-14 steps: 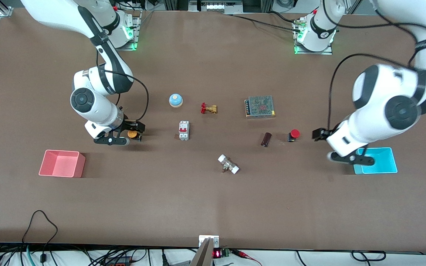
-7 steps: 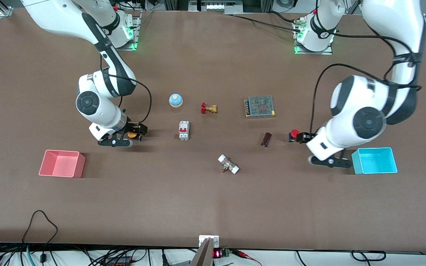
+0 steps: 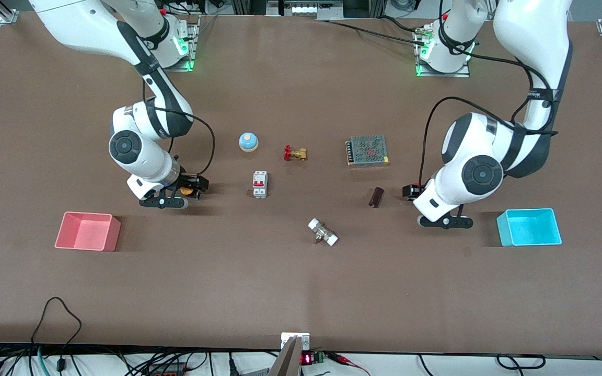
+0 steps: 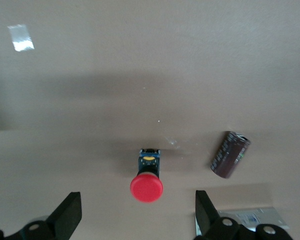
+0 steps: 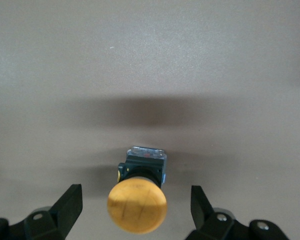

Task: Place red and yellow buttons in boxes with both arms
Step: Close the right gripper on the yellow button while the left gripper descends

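Fingers spread wide on both claws, from what I see through the wrist cameras. My right gripper (image 5: 132, 212) is low over the yellow button (image 5: 138, 198), which lies on its side on the table (image 3: 301, 292) with its cap pointing toward the wrist; the two fingers (image 5: 65, 207) stand either side of the cap with clear gaps, touching nothing. From the front camera that same gripper (image 3: 188, 189) sits toward the right arm's end of the table, and only a sliver of the yellow button (image 3: 187, 190) shows under it. The pink box (image 3: 88, 232) sits nearer the front camera than that button, well apart from it.

My left gripper (image 4: 135, 215) is still coming down, high above the red button (image 4: 147, 179), also tipped on its side, cap below the open fingers (image 4: 67, 215) but not gripped. A small dark cylinder (image 4: 230, 154) lies just beside it. In the front view the left gripper (image 3: 412, 191) covers the red button. The blue box (image 3: 529, 227) stands toward the left arm's end, somewhat nearer the front camera, apart from the gripper.
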### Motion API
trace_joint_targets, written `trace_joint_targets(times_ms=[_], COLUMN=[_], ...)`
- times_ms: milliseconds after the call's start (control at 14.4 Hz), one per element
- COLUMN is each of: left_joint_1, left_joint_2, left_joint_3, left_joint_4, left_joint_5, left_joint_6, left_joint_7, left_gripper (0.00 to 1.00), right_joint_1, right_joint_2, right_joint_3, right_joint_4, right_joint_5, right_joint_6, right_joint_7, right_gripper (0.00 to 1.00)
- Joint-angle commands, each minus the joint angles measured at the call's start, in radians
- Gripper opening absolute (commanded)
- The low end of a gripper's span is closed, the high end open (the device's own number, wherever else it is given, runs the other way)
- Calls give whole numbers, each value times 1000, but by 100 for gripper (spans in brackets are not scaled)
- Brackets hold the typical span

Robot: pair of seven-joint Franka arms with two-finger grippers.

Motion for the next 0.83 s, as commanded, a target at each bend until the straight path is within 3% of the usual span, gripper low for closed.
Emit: trace_joint_targets(times_ms=[0,278,417,626,765], left_joint_1=[-4,-8,-7,-5,-5], left_joint_2=[-63,-72,-61,-54,-37], left_joint_3=[5,5,6,6,6], left_joint_4=[-163,-248,-266,-324,-334], left_joint_5=[-11,-11,-11,-11,-9], left_joint_6=[136,239,274,397,437], left_joint_7=[-12,-13,-12,-12,-10], left_gripper=[100,100,100,100,100], right_joint_1=[-10,-10,-10,-12,-29], right_joint_2=[11,14,14,3,-47], right_joint_3=[11,11,11,11,8], right_joint_4=[4,4,4,10,47], right_joint_5=[-22,-22,-22,-22,-21], right_joint_6=[18,16,16,11,-71], right_joint_7=[18,16,13,3,-7], right_gripper=[69,37,27,27,27])
